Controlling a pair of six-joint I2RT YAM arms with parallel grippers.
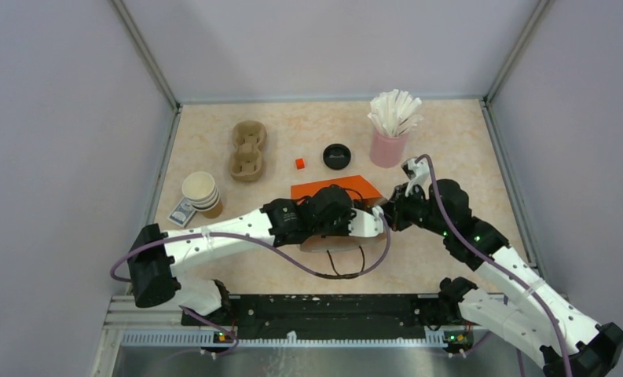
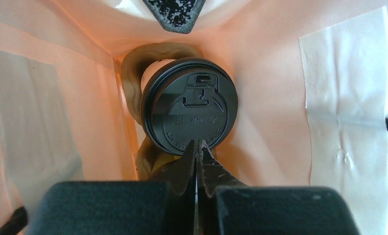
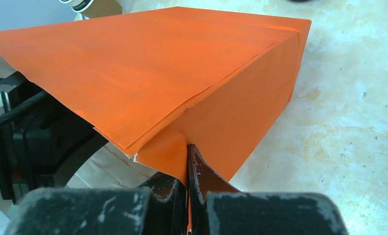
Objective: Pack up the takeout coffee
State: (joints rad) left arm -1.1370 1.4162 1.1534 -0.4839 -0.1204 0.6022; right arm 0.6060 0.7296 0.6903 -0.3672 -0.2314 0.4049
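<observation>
The orange bag [image 3: 182, 73] holds the takeout coffee [image 2: 189, 112].

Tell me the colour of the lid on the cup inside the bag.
Black. The lid shows best in the left wrist view, deep inside the orange bag.

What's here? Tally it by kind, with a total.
Orange bag: 1
Lidded coffee cup: 1
Pulp carriers: 2
Loose black lid: 1
Pink cup of straws: 1
Cream cup stack: 1
Small orange block: 1
Small flat packet: 1
Total: 9
</observation>
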